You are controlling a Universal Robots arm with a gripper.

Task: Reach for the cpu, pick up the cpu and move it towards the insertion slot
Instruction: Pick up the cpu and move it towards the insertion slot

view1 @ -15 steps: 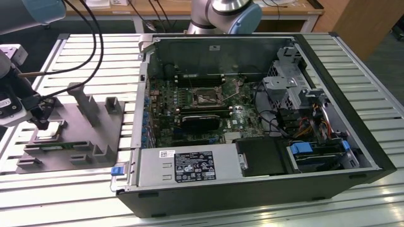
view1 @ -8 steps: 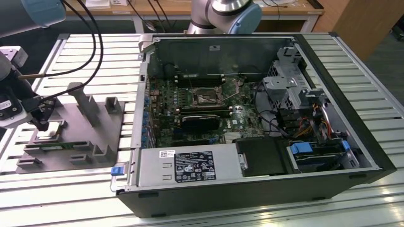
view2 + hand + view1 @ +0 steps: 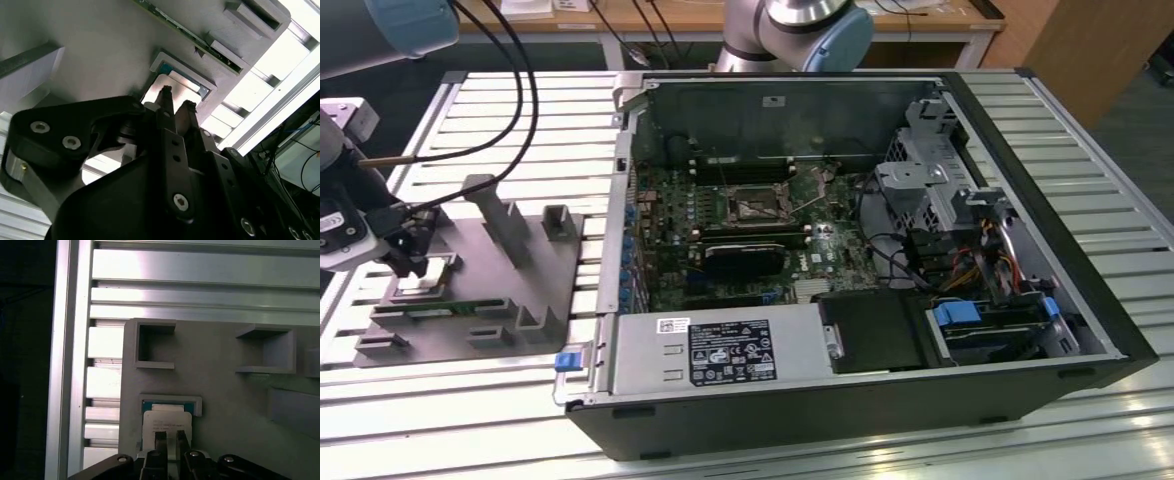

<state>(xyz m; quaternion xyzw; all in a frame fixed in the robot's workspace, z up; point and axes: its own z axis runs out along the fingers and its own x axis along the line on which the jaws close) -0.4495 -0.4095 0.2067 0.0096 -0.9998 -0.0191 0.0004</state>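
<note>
While the gripper [image 3: 170, 436] hangs just above the cpu [image 3: 166, 419], which lies flat in the grey fixture plate [image 3: 220, 400], its fingers [image 3: 160, 442] stand a narrow gap apart, gripping nothing. Insertion slot [image 3: 758, 207] well apart, inside the computer case [image 3: 854, 400].

Your gripper [image 3: 403, 258] hangs right above the cpu [image 3: 424, 283] on the grey fixture plate [image 3: 480, 322]. Toward the exterior view's right, a tall upright block [image 3: 500, 220] and a shorter one [image 3: 558, 222] stand on the plate between you and the computer case [image 3: 854, 410]. The case's raised side wall [image 3: 622, 200] bars any low path. Black cables [image 3: 527, 95] droop above the plate. Inside the case, the insertion slot [image 3: 758, 206] lies open from above, with a black block [image 3: 747, 258] just beside it.
</note>
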